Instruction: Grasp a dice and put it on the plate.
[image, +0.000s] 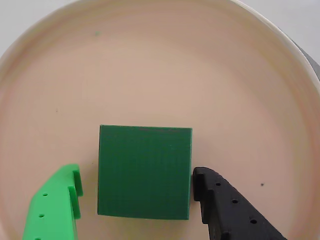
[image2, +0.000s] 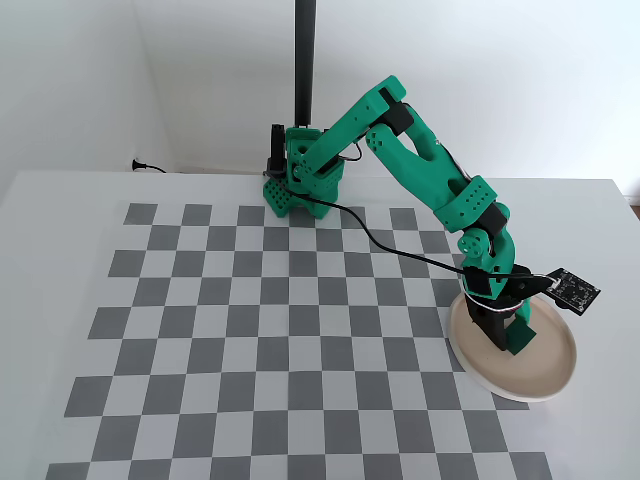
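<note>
In the wrist view, end effector (image: 136, 186) fingers flank dice (image: 144, 171).

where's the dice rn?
On the plate, between the fingers in the wrist view; fixed view puts that plate at the checkerboard's right edge, dice mostly visible.

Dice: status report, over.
Gripper low over the plate, jaws flanking the dice, green side showing a gap. Dice resting on plate. Nothing in the way.

No readable text, labels, numbers or signs on anything in either view.
</note>
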